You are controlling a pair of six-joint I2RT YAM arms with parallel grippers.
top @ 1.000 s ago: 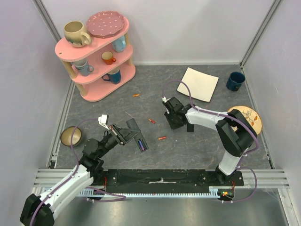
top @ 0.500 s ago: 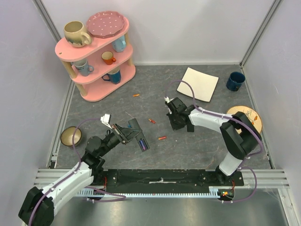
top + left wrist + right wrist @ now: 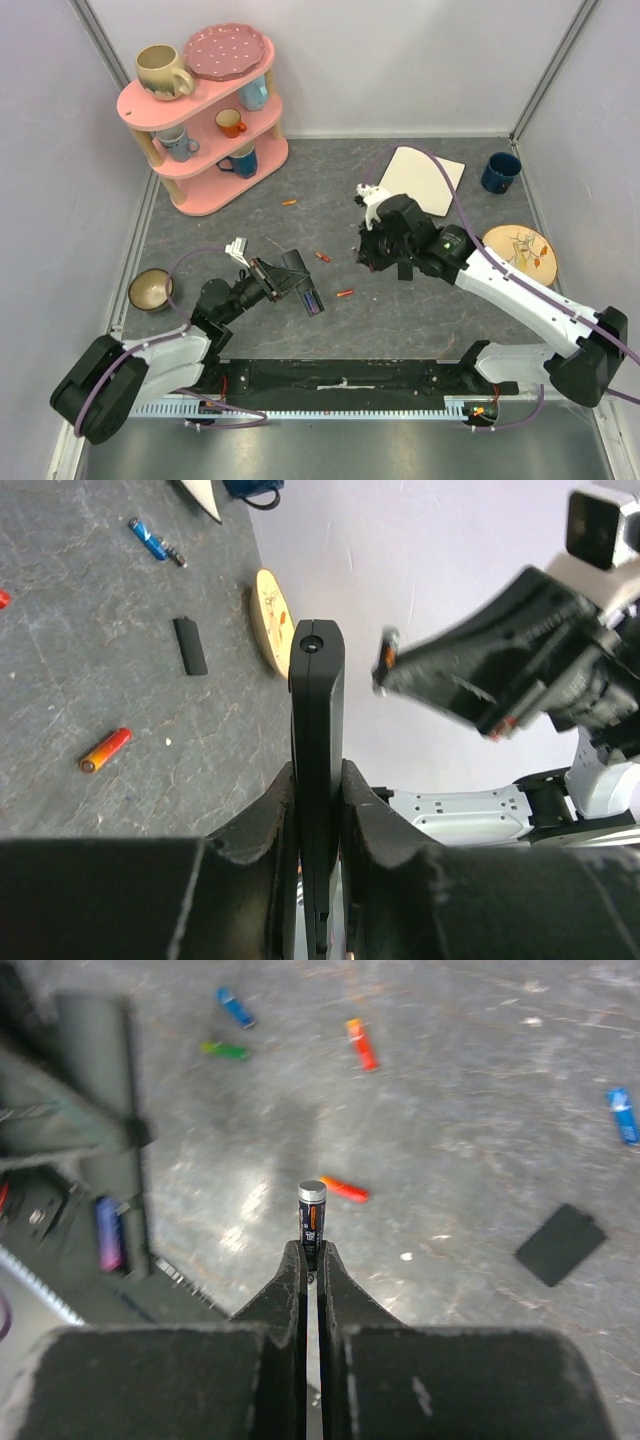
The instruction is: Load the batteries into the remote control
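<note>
Though its lower end is hidden, remote (image 3: 316,690) sits clamped in left gripper (image 3: 316,780); right gripper (image 3: 310,1256) pinches battery (image 3: 312,1208) near remote.

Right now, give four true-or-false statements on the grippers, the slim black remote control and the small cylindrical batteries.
1. The left gripper clamps the slim black remote control. True.
2. The right gripper is open and empty. False: it is shut on a dark orange-striped battery.
3. A purple battery sits in the remote's recess. True.
4. The flat black battery cover is on the remote. False: it lies on the grey table.
</note>
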